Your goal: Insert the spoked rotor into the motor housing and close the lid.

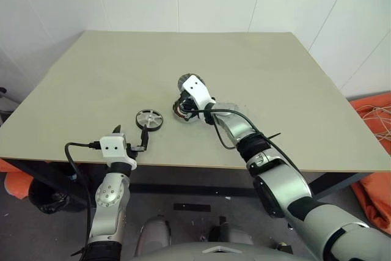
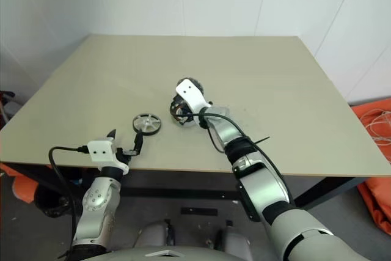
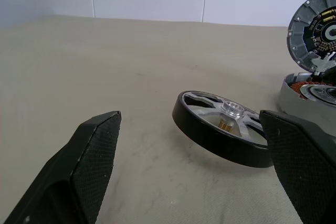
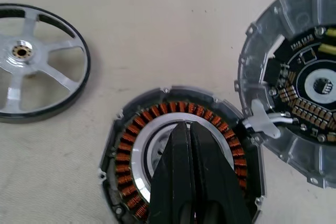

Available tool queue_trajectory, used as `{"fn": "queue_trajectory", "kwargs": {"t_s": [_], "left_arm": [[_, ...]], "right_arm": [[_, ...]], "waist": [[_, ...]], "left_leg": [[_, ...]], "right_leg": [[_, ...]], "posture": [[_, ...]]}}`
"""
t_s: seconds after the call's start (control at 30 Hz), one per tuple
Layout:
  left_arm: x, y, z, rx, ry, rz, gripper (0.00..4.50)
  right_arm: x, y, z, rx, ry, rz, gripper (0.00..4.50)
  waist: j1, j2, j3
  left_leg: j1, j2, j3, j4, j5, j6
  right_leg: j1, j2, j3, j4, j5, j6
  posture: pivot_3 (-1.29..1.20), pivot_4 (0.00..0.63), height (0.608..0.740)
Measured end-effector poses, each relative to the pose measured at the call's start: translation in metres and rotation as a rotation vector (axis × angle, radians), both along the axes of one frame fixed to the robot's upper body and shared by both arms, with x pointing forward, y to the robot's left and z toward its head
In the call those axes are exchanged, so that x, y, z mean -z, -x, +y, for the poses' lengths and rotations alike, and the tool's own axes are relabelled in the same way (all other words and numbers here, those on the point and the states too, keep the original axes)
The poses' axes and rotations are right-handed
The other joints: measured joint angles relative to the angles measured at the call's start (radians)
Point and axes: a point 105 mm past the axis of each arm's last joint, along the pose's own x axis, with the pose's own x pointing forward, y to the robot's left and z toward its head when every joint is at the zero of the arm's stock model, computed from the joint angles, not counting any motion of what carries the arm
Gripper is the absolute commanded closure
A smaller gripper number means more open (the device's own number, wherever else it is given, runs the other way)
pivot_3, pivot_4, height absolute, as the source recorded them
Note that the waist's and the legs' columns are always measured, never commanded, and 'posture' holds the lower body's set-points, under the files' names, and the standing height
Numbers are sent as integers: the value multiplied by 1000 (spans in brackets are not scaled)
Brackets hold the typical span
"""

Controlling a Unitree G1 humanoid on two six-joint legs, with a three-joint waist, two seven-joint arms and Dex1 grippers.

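Rotor still out on the table; lid open; closed right fingers poised over the housing.

Head view: spoked rotor lies left of centre, left gripper wide and empty just below it; right gripper sits at the motor housing mid-frame. Left wrist view: rotor centre-right between the spread fingers, resting tilted; a careless pinch could skid it. Right wrist view: fingers pressed together over the copper windings, lid at right; pushing down could scrape them.

rotor left of housing | lid behind housing | all on table
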Motion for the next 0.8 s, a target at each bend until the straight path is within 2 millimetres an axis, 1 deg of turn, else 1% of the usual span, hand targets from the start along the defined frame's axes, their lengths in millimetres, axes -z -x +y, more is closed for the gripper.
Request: {"fn": "queue_trajectory", "kwargs": {"t_s": [0.27,0.8], "left_arm": [[0,0,0,1,0,-1,0],[0,0,0,2,0,-1,0]], "right_arm": [[0,-6,-4,27,14,-6,4469],[4,-5,-4,23,38,-4,4469]], "waist": [[0,0,0],[0,0,0]], "left_leg": [[0,0,0,0,0,0],[0,0,0,0,0,0]], "right_leg": [[0,0,0,0,0,0],[0,0,0,0,0,0]], "posture": [[0,0,740],[0,0,740]]}}
